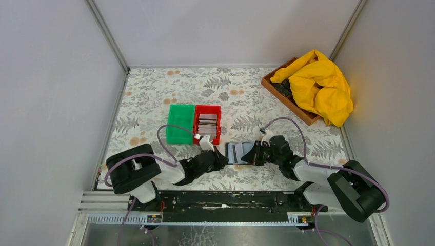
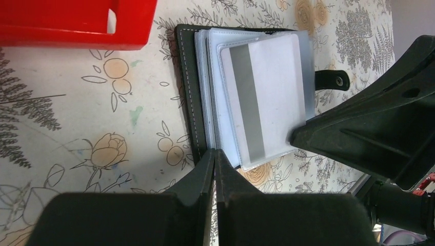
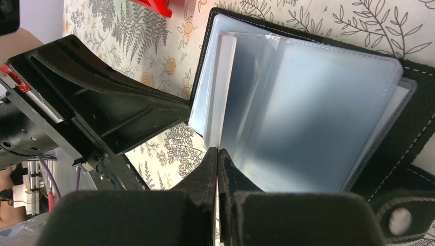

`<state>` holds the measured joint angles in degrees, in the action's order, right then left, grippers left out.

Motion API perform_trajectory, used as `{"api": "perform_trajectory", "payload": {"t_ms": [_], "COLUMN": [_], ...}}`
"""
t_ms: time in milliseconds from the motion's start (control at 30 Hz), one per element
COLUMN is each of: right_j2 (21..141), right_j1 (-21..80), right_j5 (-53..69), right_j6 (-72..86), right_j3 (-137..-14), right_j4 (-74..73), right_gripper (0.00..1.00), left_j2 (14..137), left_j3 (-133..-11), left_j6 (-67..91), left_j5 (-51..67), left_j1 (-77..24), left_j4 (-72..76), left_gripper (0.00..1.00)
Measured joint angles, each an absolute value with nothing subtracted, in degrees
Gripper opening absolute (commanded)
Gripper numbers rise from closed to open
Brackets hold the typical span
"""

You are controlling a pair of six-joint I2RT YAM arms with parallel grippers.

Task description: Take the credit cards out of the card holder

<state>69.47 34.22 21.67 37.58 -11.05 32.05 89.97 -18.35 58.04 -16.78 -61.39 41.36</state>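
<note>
**A:** Top view: green bin and red bin touch, with credit cards stacked in the red one. Bare table lies left and beyond.

**B:** The card holder lies open just before the red bin, between left gripper and right gripper.

**A:** Left wrist only: a striped card lies on top. The left fingers are pressed together at the stitched edge.

**B:** Right wrist only: the sleeves are fanned up. The right fingers are together at a sleeve edge; I can't tell if anything is nipped. The wooden tray and yellow cloth sit well apart.
</note>
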Motion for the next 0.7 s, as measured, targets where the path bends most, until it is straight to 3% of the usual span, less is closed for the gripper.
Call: {"api": "perform_trajectory", "payload": {"t_ms": [700], "right_j2": [71.1], "right_j1": [34.2], "right_j5": [21.0], "right_j6": [38.0], "right_j3": [-9.9], "right_j4": [35.4], "right_gripper": [0.0], "left_j2": [92.4], "left_j3": [-21.5], "left_j6": [56.8], "left_j5": [-16.4], "left_j1": [-61.4], "left_j4": [41.1], "left_gripper": [0.04]}}
